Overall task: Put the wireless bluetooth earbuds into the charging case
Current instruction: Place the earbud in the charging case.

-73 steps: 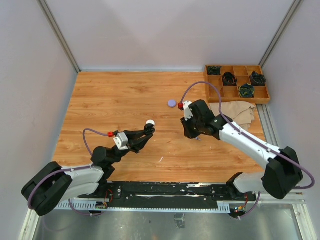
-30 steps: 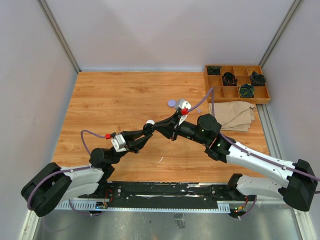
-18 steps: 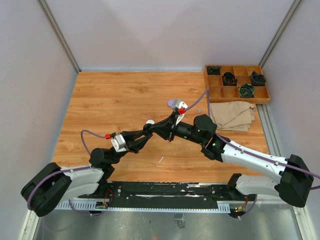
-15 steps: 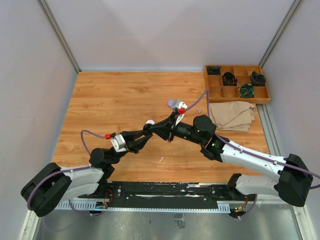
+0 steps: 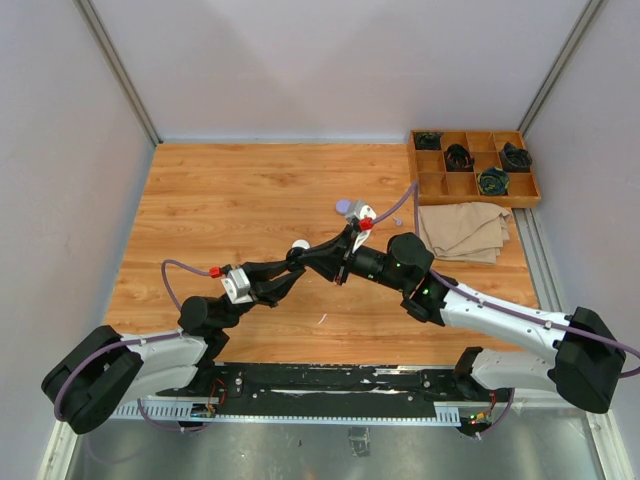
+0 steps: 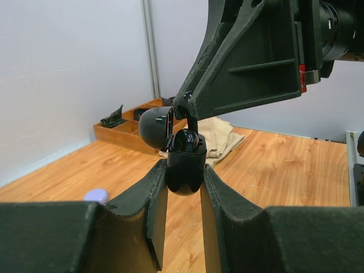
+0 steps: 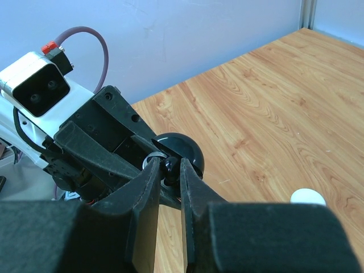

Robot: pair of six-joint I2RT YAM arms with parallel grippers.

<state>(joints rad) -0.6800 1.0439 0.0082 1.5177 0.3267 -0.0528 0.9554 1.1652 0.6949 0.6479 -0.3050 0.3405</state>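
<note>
Because the earbud needs a steady socket to drop into, left gripper [image 5: 296, 263] is clamping the black case [image 6: 185, 165] by its lower half. It's holding it up off the table [image 5: 220, 200], mouth facing up, lid [image 6: 156, 128] flipped back so it isn't blocking the way in. Right gripper [image 5: 312, 255] is pointing in from the opposite side with its jaws narrow, pinching a black earbud [image 7: 169, 166] at the very tips. That grip is leaving the earbud's body free to enter. I'm reading this as the insertion step: the earbud is sitting right at the case mouth, but I can't tell whether it's seated.

White case [image 5: 300, 244] is lying on the table just behind the meeting point, and lilac case [image 5: 344, 207] is lying a bit further back. Neither is being touched. Cloth [image 5: 465, 230] and tray [image 5: 475, 168] are sitting at the far right, well apart from the work.

No brand, label or readable writing is showing on anything.
</note>
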